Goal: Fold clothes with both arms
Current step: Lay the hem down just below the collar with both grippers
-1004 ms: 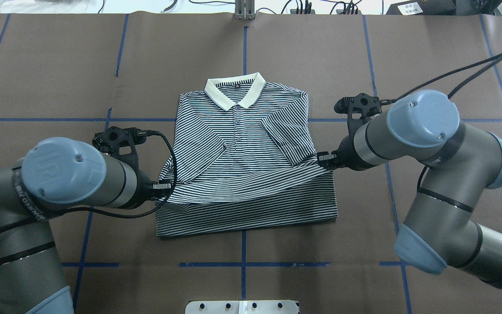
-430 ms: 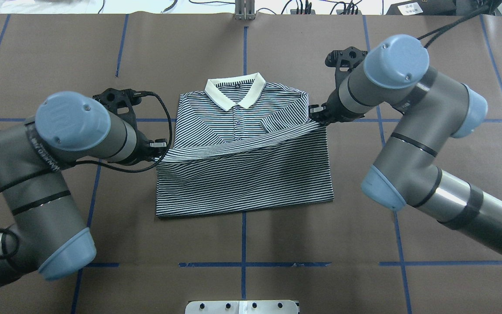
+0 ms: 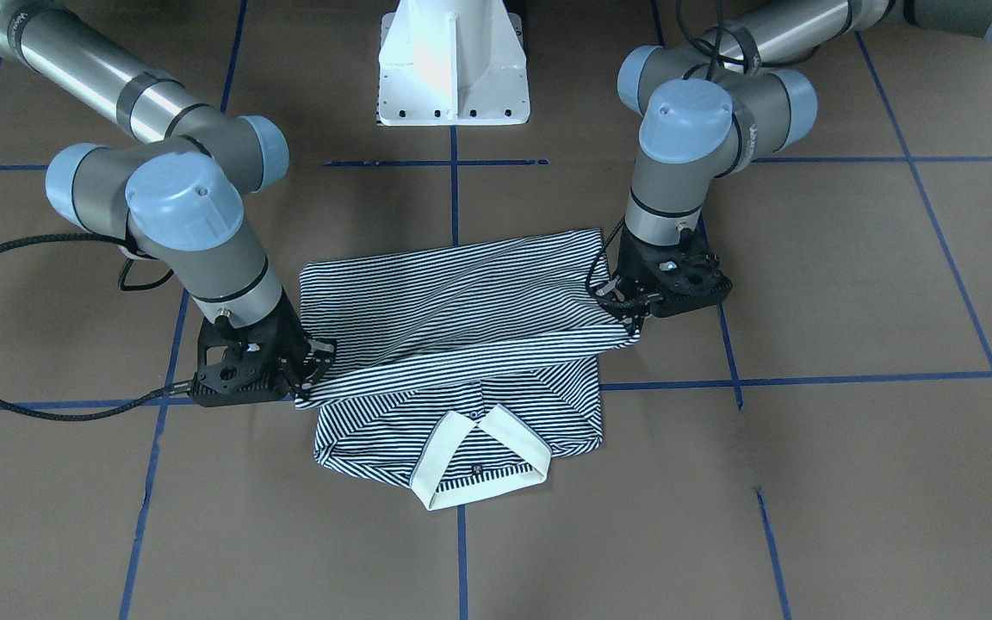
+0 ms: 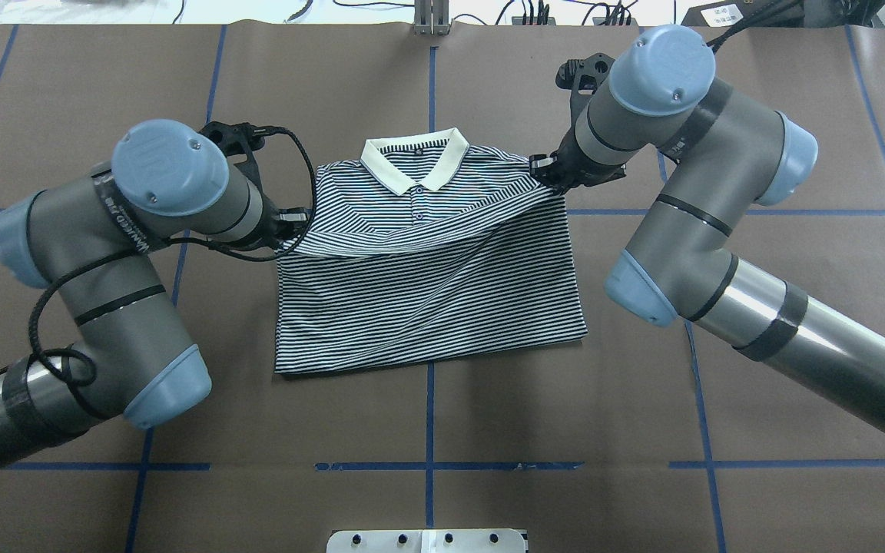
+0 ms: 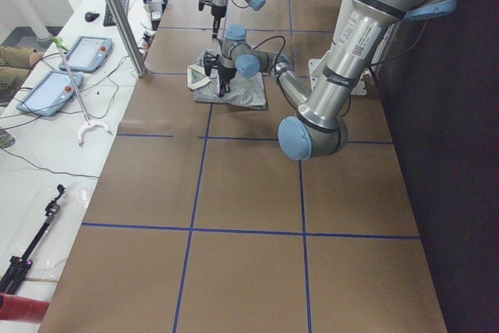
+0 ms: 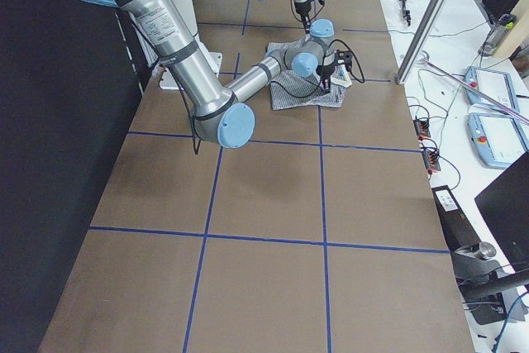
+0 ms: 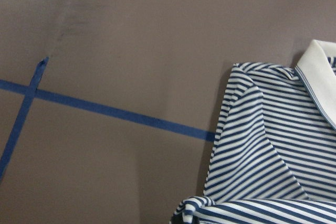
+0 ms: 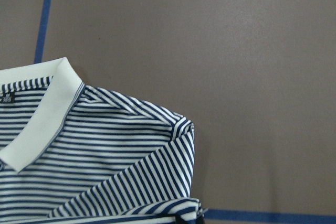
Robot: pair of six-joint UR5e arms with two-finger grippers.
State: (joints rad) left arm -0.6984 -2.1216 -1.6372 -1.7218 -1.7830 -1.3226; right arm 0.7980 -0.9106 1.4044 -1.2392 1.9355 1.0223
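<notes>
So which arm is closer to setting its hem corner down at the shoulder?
Right. The right gripper holds the shirt hem at the shoulder; the left gripper is short of its shoulder.

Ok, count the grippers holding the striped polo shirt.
2. The left gripper pinches one raised hem corner of the striped polo shirt; the right gripper pinches the other corner, near the shoulder. Neither is hidden.

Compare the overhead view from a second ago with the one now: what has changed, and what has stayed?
The left gripper and right gripper, each clamped on a hem corner of the navy-and-white striped polo shirt, carried the hem away from the robot, nearly to the shoulders beside the plain cream collar. The fold's near edge slid slightly farther away. The grips, the collar and the shoulders stayed as they were.
</notes>
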